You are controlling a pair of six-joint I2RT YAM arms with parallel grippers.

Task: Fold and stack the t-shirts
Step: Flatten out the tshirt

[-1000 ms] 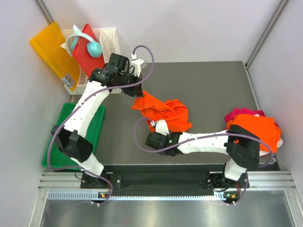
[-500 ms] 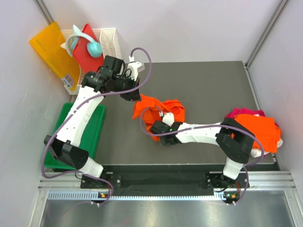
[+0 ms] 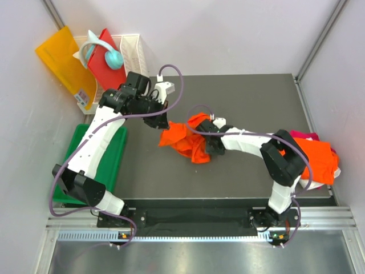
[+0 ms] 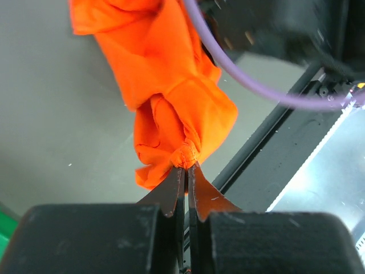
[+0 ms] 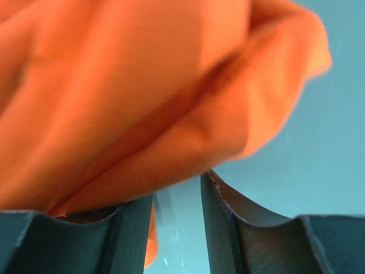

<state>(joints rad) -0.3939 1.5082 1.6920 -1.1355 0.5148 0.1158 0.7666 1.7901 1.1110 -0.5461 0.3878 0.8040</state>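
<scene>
At centre of the top view, the crumpled orange t-shirt (image 3: 185,140) sits on the grey table (image 3: 256,103) between both arms. Its knotted edge is pinched tight by the left gripper (image 4: 186,166). The right gripper (image 5: 177,185) rests against a fold, fingers narrowly apart with nothing visibly clamped.

Crumpled bright orange cloth t-shirt (image 3: 183,138): unfolded, bunched in a loose heap just left of centre in the overhead frame. Creases run every way.

In the left wrist view, one end is drawn into a tight, knot-like bunch at lower centre. In the right wrist view it fills the upper frame, blurred.

Second bright orange cloth t-shirt (image 3: 322,160): rumpled, at the right edge of the overhead frame, lying over a magenta-pink cloth t-shirt (image 3: 308,136). Only a strip of the pink one shows along the top.
</scene>
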